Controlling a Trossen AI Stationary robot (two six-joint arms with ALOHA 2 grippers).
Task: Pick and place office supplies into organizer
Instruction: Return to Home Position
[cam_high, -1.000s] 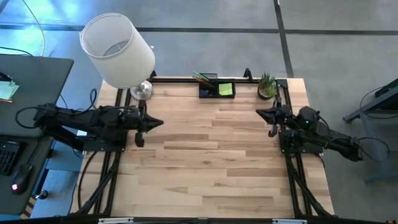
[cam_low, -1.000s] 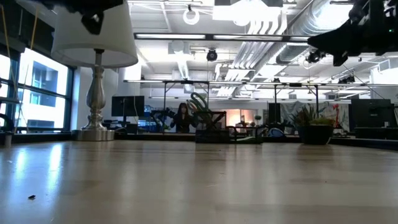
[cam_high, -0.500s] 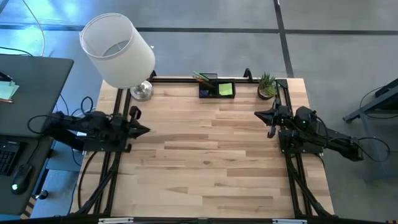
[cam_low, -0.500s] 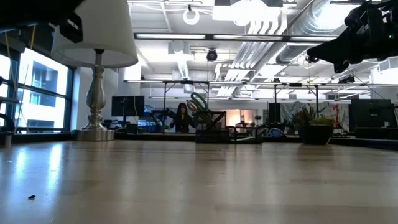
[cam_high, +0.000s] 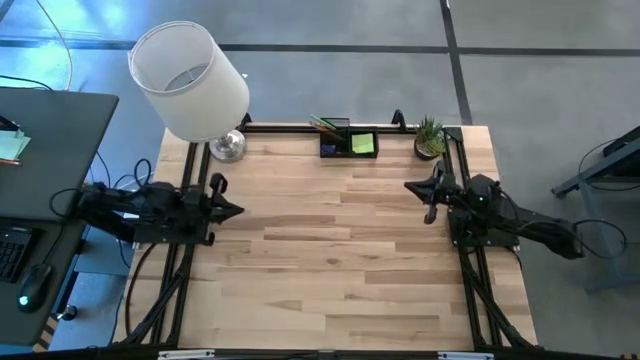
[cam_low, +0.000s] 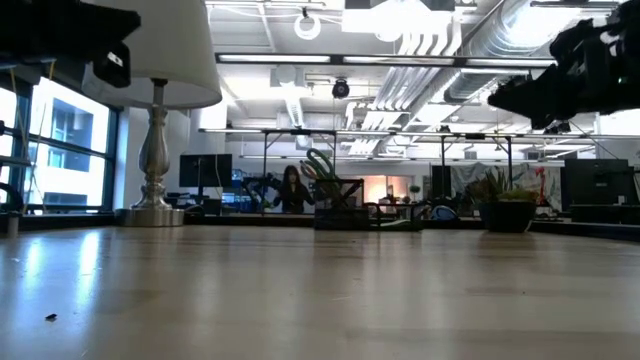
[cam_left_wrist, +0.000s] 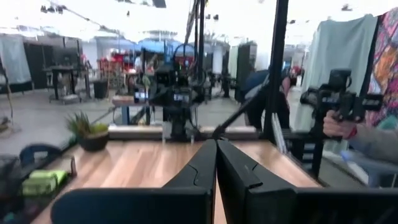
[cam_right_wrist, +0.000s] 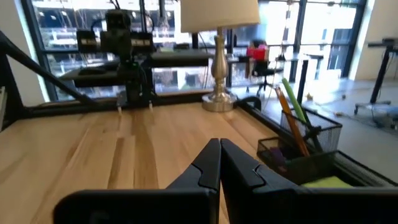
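Observation:
The black organizer (cam_high: 349, 143) stands at the table's far edge and holds orange pencils (cam_high: 322, 123), a green-handled item and a lime-green sticky-note pad (cam_high: 364, 144). In the right wrist view the organizer (cam_right_wrist: 309, 155) shows the pencils (cam_right_wrist: 289, 121) leaning in its mesh cup. My left gripper (cam_high: 234, 210) is shut and hangs above the table's left edge. My right gripper (cam_high: 412, 187) is shut near the right edge, in front of the potted plant. Neither touches anything.
A white-shaded lamp (cam_high: 192, 80) stands at the far left corner. A small potted plant (cam_high: 430, 137) sits at the far right corner beside the organizer. The broad wooden tabletop (cam_high: 330, 250) lies between the arms. A person (cam_left_wrist: 367, 137) stands beyond the table's right side.
My left arm has drawn back toward the table's left edge, its gripper now near the frame rail. My right gripper has come down slightly. Nothing on the table has moved.

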